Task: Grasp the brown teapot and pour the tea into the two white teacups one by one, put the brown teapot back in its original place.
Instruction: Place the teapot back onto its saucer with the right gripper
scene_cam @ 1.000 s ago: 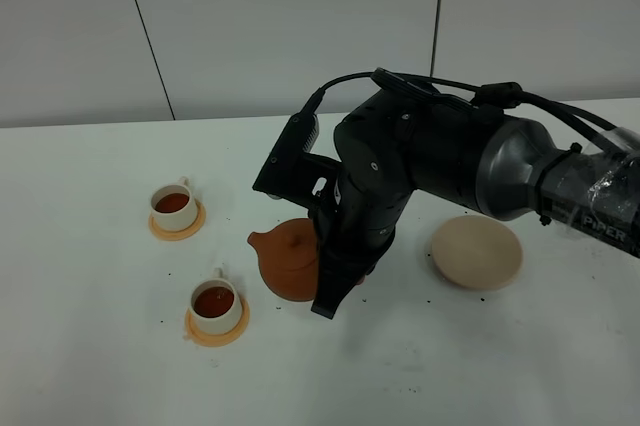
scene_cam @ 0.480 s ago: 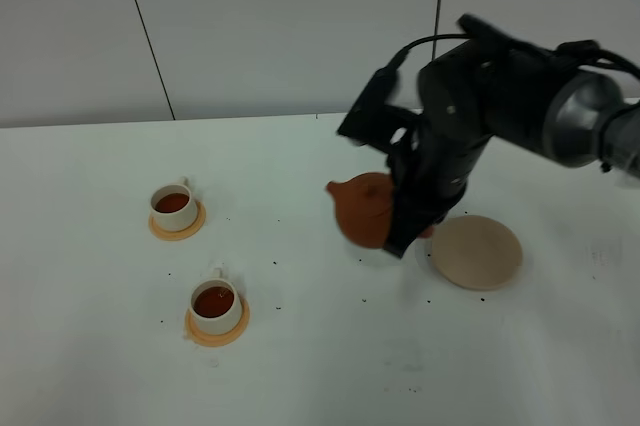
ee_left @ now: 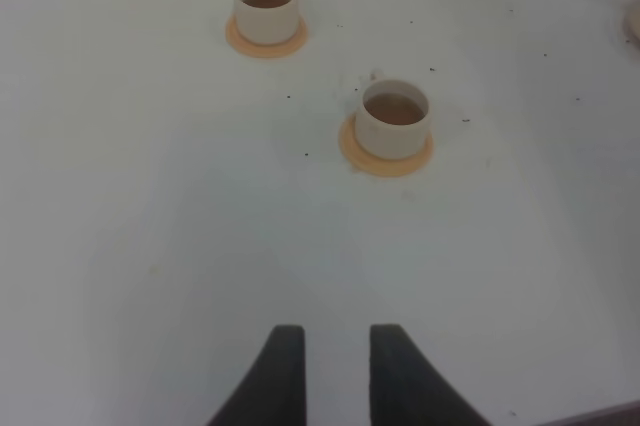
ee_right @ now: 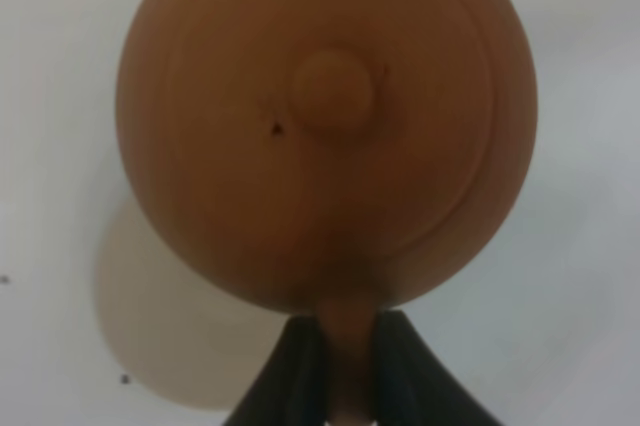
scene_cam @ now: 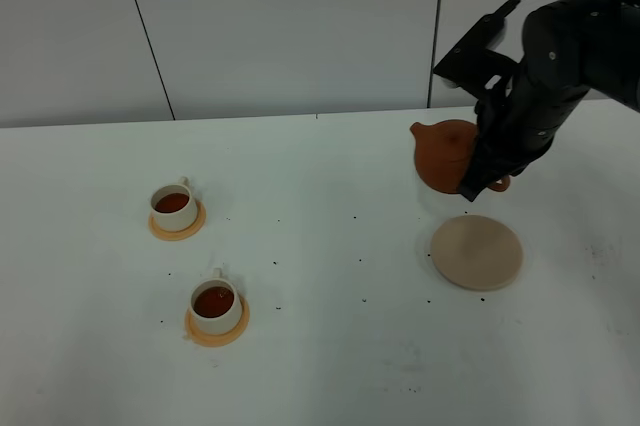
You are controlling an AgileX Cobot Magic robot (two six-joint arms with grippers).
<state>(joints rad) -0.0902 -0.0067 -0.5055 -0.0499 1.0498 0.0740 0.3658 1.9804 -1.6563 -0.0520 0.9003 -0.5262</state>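
Note:
The brown teapot (scene_cam: pixel 443 153) hangs in the air, upright, just behind the beige disc coaster (scene_cam: pixel 477 251). My right gripper (scene_cam: pixel 487 174) is shut on its loop handle. In the right wrist view the teapot (ee_right: pixel 325 126) fills the frame from above, the gripper (ee_right: pixel 345 351) clamps the handle, and part of the coaster (ee_right: pixel 160 346) shows below it. The two white teacups (scene_cam: pixel 173 204) (scene_cam: pixel 216 301) stand on orange-tan saucers at the left, both holding brown tea. The left wrist view shows both cups (ee_left: pixel 267 8) (ee_left: pixel 394 118) well ahead of my left gripper (ee_left: pixel 330 361), which is partly open and empty.
The white table (scene_cam: pixel 330 346) has small dark specks scattered between the cups and the coaster. A grey panelled wall (scene_cam: pixel 280 26) runs behind the table's far edge. The right arm's black body and cable rise at the top right.
My right gripper has carried the teapot to the right and away from the cups, from beside the near cup to just behind the coaster. The cups and coaster have not moved.

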